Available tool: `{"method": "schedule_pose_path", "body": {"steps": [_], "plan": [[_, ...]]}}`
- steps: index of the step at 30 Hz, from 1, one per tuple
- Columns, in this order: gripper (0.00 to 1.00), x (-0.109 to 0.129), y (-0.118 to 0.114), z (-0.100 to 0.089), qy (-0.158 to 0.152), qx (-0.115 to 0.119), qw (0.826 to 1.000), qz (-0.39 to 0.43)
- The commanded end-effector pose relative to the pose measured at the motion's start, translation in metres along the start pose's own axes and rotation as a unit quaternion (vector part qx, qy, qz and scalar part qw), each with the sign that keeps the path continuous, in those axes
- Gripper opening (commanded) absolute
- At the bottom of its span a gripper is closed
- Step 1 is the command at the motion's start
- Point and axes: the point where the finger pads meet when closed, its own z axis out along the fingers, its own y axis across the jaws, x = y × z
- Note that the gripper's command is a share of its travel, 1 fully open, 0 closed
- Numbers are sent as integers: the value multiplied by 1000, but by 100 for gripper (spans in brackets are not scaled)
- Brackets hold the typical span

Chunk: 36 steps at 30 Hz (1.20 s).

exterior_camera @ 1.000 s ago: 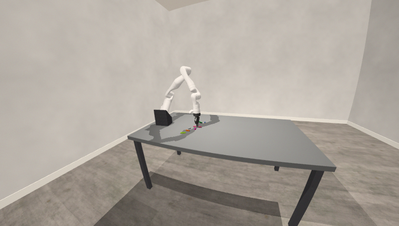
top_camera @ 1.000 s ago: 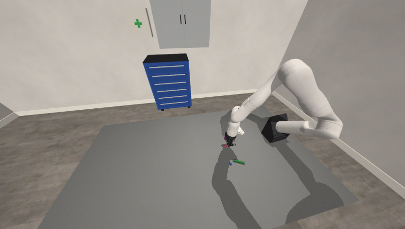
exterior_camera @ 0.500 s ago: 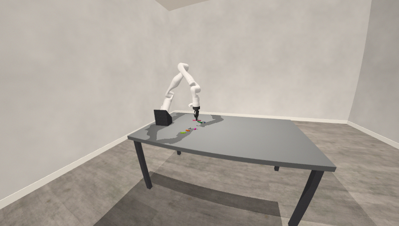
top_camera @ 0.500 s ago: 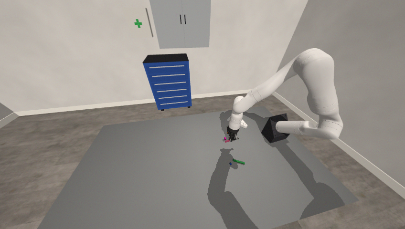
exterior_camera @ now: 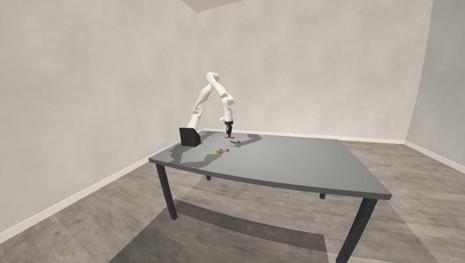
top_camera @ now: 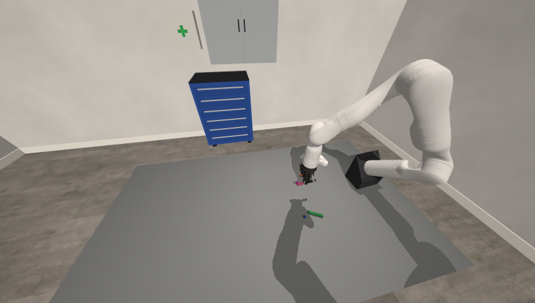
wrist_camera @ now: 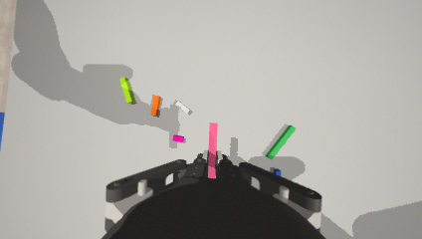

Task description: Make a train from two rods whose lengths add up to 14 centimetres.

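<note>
gripper (wrist_camera: 213,166) grips pink rod (wrist_camera: 213,144) above grey table (exterior_camera: 293,163).

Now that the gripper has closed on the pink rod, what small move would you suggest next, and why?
Probably carry it towards the lime rod. The gripper is shut on the pink rod, which hangs above the table; nine plus five makes fourteen, and lime lies at the far left, past the orange rod.
</note>
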Motion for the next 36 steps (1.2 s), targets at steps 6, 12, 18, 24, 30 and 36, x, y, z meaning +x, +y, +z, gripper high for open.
{"method": "schedule_pose_path", "body": {"steps": [6,12,18,24,30,36], "plan": [[5,-1,-15,-3,-2,-1,1000,-19],[5,9,-80,-7,-3,1,996,-86],[5,27,-139,-6,-1,3,990,-144],[5,32,-152,-5,-3,1,988,-156],[5,30,-152,-4,-3,3,987,-159],[5,30,-152,-5,-3,4,987,-159]]}}
